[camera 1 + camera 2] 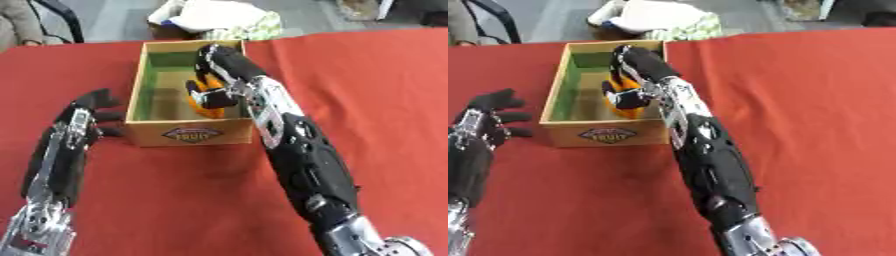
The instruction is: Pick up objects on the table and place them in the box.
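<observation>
Nearest the camera, the red tablecloth (192, 200) around both arms shows no loose objects, so as far as these views reach, nothing more waits to be picked up; anything beyond the frame cannot be judged. The task looks close to its end: the last visible item is already over the box and only needs letting go.

The left hand (92, 112) hovers above the cloth just outside the box's left wall, fingers relaxed and spread, holding nothing.

Further out, the right hand (219, 75) reaches down into the wooden box (188, 134), its fingers curled round an orange object (203, 100). The object sits below the palm, inside the box a little right of centre, close to the near end. Whether it already touches the floor of the box cannot be told. The green-lined far part of the box, beyond the hand, looks empty.
</observation>
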`<state>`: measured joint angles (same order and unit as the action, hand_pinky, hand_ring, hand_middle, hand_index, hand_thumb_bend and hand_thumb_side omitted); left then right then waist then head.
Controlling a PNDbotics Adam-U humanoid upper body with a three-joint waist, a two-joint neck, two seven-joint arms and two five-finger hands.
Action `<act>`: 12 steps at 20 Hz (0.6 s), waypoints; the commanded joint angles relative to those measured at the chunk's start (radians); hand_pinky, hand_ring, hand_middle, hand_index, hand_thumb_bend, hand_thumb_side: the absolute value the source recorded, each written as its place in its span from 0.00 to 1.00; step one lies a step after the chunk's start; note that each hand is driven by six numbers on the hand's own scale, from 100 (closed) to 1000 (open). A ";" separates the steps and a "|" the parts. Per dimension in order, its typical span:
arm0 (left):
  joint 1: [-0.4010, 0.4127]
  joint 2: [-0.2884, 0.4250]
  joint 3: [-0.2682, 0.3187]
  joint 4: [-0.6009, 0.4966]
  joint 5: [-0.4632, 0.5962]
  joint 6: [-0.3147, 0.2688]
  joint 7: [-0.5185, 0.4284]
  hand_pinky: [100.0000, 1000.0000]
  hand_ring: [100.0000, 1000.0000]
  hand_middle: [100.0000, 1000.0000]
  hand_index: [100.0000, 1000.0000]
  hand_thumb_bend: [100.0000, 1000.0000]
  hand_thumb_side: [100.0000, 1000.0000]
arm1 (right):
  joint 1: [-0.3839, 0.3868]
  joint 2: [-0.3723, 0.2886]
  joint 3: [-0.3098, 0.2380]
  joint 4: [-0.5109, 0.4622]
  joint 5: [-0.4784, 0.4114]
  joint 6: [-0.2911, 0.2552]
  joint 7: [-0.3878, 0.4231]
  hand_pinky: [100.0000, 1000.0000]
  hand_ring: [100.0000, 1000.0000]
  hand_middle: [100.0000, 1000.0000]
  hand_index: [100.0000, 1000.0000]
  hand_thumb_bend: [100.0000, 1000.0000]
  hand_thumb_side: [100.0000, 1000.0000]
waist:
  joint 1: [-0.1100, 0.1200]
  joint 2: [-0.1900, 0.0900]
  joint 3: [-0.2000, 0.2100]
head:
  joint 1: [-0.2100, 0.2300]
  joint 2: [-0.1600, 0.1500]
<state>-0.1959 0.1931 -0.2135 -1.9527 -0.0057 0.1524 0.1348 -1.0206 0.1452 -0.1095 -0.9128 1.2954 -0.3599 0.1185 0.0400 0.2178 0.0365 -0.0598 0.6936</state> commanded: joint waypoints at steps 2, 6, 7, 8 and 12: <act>-0.010 0.002 -0.001 -0.013 0.001 0.001 0.000 0.57 0.68 0.67 0.82 0.00 0.88 | -0.022 0.004 0.000 -0.003 0.016 0.007 0.000 0.62 0.72 0.79 0.87 0.00 0.13 | 0.001 -0.014 0.000 | 0.000 -0.004; -0.011 0.003 -0.001 -0.013 0.001 0.001 -0.001 0.57 0.68 0.67 0.82 0.00 0.88 | -0.023 0.002 -0.001 -0.002 0.017 0.002 0.029 0.73 0.81 0.90 0.95 0.00 0.22 | 0.001 -0.015 0.000 | 0.000 -0.005; -0.011 0.003 -0.001 -0.013 0.001 0.001 -0.001 0.57 0.68 0.67 0.82 0.00 0.88 | -0.023 0.001 -0.002 -0.005 0.015 0.002 0.034 0.76 0.85 0.92 0.97 0.00 0.26 | 0.001 -0.015 -0.001 | 0.001 -0.006; -0.012 0.003 -0.001 -0.013 0.001 0.001 -0.001 0.57 0.68 0.67 0.82 0.00 0.88 | -0.023 0.000 -0.003 -0.008 0.013 0.002 0.035 0.78 0.86 0.93 0.97 0.00 0.28 | 0.001 -0.015 -0.001 | 0.001 -0.006; -0.012 0.003 -0.001 -0.013 0.001 0.001 -0.001 0.57 0.68 0.67 0.82 0.00 0.88 | -0.024 -0.008 -0.005 -0.028 0.004 0.006 0.019 0.81 0.89 0.93 0.97 0.00 0.32 | 0.001 -0.015 -0.001 | 0.002 -0.007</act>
<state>-0.1964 0.1931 -0.2137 -1.9526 -0.0053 0.1525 0.1347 -1.0208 0.1446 -0.1112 -0.9133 1.3040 -0.3543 0.1426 0.0400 0.2185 0.0357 -0.0592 0.6933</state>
